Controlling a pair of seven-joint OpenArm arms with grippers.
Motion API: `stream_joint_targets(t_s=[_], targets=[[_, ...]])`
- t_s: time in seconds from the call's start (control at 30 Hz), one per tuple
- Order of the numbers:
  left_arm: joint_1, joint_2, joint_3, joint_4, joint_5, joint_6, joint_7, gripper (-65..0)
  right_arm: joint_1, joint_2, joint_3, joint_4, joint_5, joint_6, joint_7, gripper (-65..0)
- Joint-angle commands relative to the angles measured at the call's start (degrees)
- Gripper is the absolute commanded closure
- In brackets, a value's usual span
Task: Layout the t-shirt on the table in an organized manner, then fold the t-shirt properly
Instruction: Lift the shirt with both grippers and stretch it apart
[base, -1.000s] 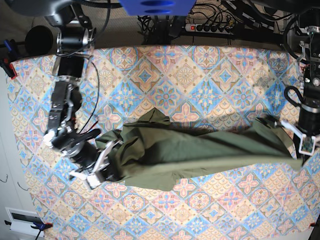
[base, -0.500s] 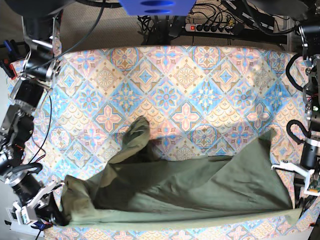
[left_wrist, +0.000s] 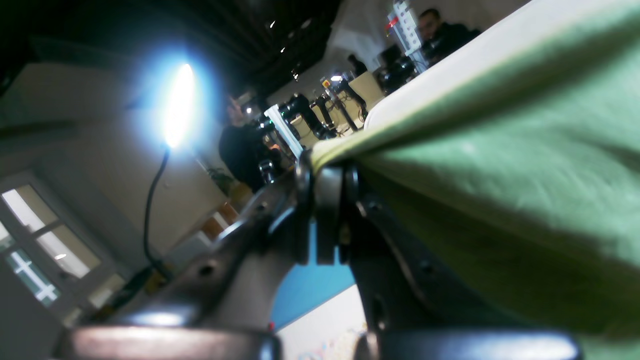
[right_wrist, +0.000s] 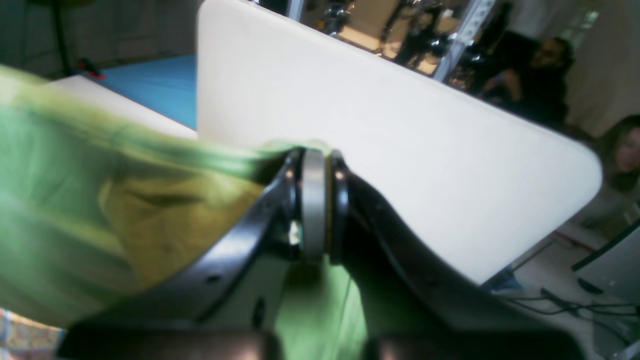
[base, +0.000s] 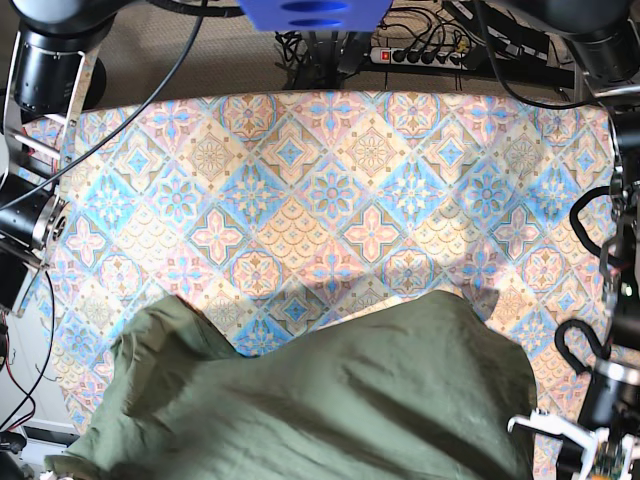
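Note:
The olive-green t-shirt (base: 330, 400) hangs spread wide across the near part of the base view and covers the near edge of the table (base: 330, 200). In the left wrist view my left gripper (left_wrist: 325, 167) is shut on a taut hem of the t-shirt (left_wrist: 500, 150). My right gripper (right_wrist: 314, 155) is likewise shut on a bunched edge of the t-shirt (right_wrist: 100, 210), which is blurred. The left arm (base: 610, 380) stands at the base view's bottom right corner. The right gripper lies outside the base view, at the bottom left.
The patterned tabletop shows bare over its far half. A power strip with cables (base: 420, 55) lies beyond the far edge. The right arm's column (base: 45, 70) rises at the top left. A white partition board (right_wrist: 400, 140) and people stand behind.
Both grippers have drawn the t-shirt toward the near edge and lifted it. It went from a stretched band mid-table to a wide sheet at the bottom. The right gripper left the base view.

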Motion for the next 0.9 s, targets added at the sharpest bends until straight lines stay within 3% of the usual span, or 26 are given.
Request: stream_joint_targets(t_s=[0.0, 0.27, 0.6, 0.87], targets=[[-3.0, 0.5, 0.2, -1.8, 0.8, 1.4, -1.1, 0.0, 2.9, 0.8, 0.3, -0.2, -0.9, -0.6, 2.5, -0.7], [-9.5, 4.8, 3.1, -10.8, 1.0, 1.4, -1.3, 0.0, 4.8, 0.5, 0.3, -5.7, -9.0, -0.6, 7.5, -0.7], [-23.4, 9.3, 10.0, -20.9, 1.3, 1.4, -1.4, 0.0, 12.7, -6.2, 0.6, -16.2, -18.5, -0.6, 13.0, -0.7], [-26.8, 9.3, 10.0, -22.1, 0.7, 1.4, -1.3, 0.0, 12.7, -6.4, 0.7, -15.4, -20.7, -0.6, 12.9, -0.7]])
